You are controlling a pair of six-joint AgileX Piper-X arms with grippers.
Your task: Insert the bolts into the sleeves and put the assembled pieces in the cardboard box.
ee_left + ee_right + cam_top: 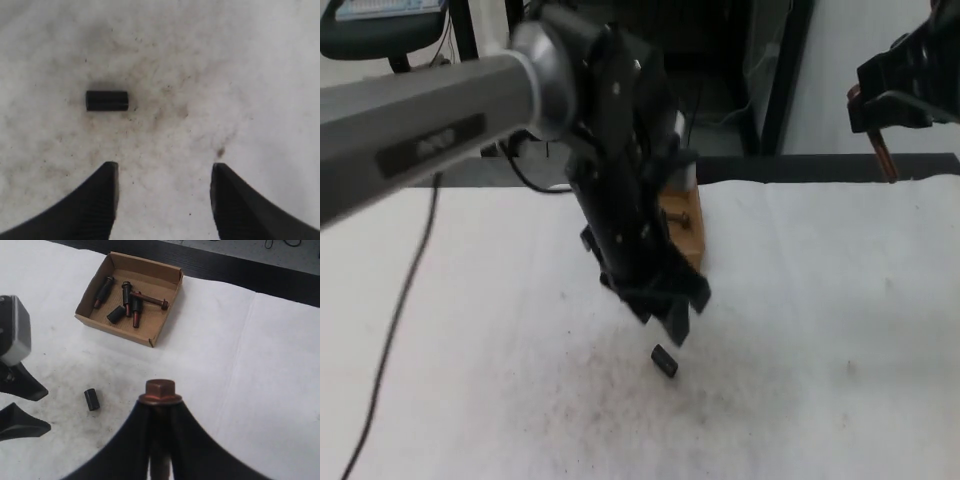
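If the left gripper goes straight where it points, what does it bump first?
Most likely the stained white cloth, since the open left gripper points down at it; the black sleeve lies slightly off to one side.

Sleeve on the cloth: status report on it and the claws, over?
Left claw open, near the sleeve, not around it. Right claw shut on a bolt. Sleeve lying flat, untouched. No obstacle beside it.

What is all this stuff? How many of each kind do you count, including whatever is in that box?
Cardboard box: 1
Black sleeve loose on the bench: 1
Copper bolt in the right gripper: 1
Pieces inside the box, bolts and sleeves, hard to sort: 5
Total: 8
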